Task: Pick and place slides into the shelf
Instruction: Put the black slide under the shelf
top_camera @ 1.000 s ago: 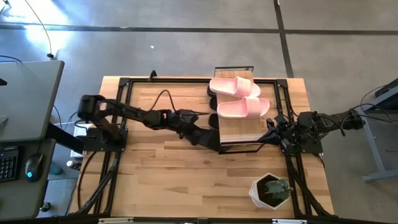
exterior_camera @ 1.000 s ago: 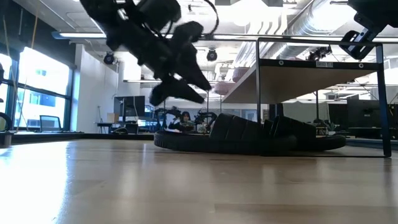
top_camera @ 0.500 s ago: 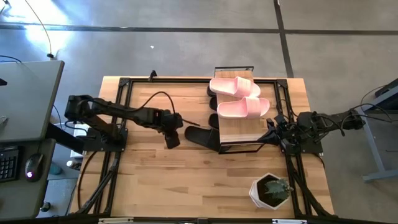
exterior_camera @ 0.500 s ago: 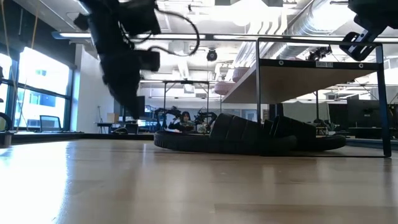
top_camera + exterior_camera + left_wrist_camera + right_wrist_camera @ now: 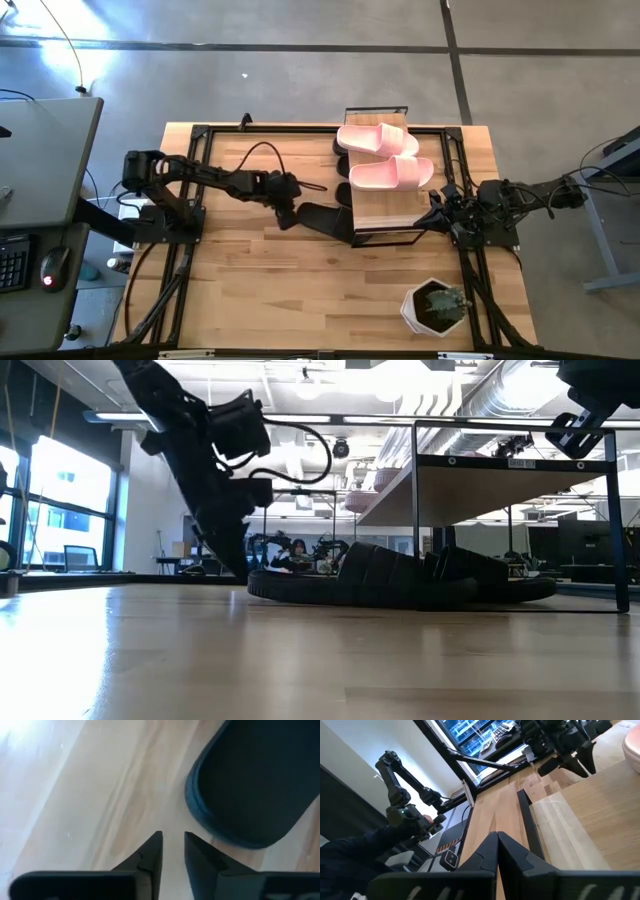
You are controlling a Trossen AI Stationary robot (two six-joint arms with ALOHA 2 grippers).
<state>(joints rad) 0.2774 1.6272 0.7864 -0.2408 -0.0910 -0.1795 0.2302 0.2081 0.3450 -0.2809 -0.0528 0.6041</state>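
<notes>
The left gripper (image 5: 287, 217) has swung back down to the tabletop, its fingers (image 5: 150, 857) narrowed to a slim gap, empty. The black slide (image 5: 322, 218) lies just ahead, heel out, its toe apparently under the shelf (image 5: 385, 215): probably needs 1 more push. The right gripper (image 5: 497, 840) waits beside the shelf, clenched.

Left pincer (image 5: 173, 851), narrowly parted, beside black slide (image 5: 255, 780) on table (image 5: 95, 795).

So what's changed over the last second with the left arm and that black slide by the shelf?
The left gripper drew back from the black slide, then came down again at the slide's outer end, jaws nearly shut on nothing. The slide lies half under the shelf. The pink slides and the right gripper stayed put.
</notes>
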